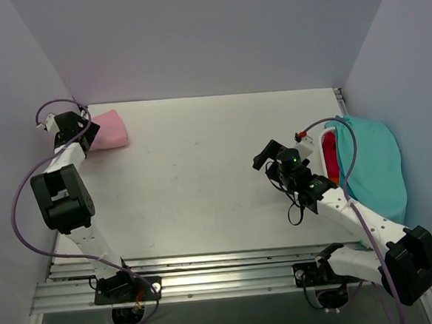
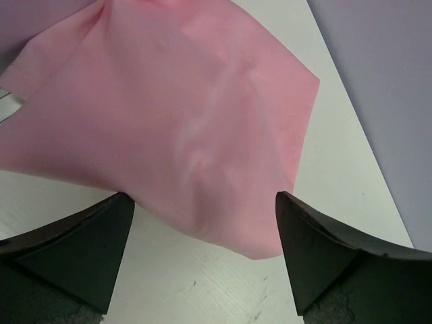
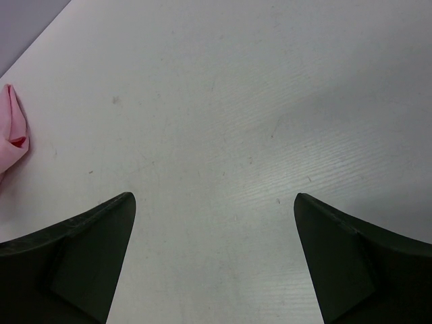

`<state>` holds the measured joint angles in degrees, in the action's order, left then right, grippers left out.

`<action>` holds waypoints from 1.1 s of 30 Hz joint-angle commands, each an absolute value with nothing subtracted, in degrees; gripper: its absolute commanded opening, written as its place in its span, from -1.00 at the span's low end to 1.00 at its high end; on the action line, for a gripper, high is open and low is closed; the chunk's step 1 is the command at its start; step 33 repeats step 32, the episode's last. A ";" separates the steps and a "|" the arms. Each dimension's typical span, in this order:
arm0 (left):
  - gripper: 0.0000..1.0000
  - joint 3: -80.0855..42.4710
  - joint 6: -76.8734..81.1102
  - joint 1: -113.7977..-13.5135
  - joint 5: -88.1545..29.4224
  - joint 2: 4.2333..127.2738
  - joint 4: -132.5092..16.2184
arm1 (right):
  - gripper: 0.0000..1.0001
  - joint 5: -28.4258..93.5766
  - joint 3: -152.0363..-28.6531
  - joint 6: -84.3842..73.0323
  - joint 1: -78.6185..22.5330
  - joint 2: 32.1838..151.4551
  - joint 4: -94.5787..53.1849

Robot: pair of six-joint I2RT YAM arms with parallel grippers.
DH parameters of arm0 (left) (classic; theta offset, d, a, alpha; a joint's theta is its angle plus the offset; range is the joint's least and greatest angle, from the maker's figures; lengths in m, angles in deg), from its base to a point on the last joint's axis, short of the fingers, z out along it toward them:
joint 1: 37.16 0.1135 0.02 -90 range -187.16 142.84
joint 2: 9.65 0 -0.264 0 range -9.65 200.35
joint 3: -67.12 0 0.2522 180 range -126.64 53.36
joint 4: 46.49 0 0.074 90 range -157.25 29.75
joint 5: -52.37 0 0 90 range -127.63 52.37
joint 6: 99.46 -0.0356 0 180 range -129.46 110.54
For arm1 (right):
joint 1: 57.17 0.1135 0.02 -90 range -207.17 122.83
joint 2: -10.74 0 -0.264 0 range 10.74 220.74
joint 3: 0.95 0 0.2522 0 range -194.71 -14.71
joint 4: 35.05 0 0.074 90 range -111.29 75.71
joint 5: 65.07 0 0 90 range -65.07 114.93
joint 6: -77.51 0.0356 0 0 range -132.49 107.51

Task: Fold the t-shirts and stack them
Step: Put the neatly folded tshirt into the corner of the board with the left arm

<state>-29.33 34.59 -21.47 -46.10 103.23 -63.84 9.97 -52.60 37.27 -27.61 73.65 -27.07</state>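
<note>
As it lies folded at upper left, light pink cotton t-shirt (image 1: 110, 130) likely light, limp; pinch a doubled edge | left gripper (image 2: 202, 199) jaws apart, empty; right gripper (image 3: 212, 199) jaws likewise

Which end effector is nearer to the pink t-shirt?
Left. The left end effector sits at the pink t-shirt in the far-left corner, open over it. The right end effector is far across the table, open, beside the teal t-shirt.
</note>
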 commanded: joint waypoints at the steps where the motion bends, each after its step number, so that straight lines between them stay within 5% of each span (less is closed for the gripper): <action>1: 0.88 -29.35 32.46 -20.46 -45.35 94.78 -67.89 | 1.00 9.38 -52.77 37.52 -27.64 73.93 -28.06; 8: 0.88 -16.52 29.74 -22.30 -48.16 72.38 -63.51 | 1.00 8.50 -52.42 37.61 -27.11 73.32 -27.88; 18: 0.88 -20.21 30.36 -28.88 -43.51 78.25 -62.72 | 0.99 7.97 -52.06 36.64 -26.67 72.53 -28.32; 27: 0.88 -5.46 20.24 -59.44 -64.15 57.52 -73.42 | 0.99 8.15 -53.90 31.37 -21.93 67.44 -29.11; 33: 0.88 5.71 21.56 -65.98 -71.02 38.56 -76.42 | 1.00 6.05 -54.96 23.57 -13.15 61.99 -31.49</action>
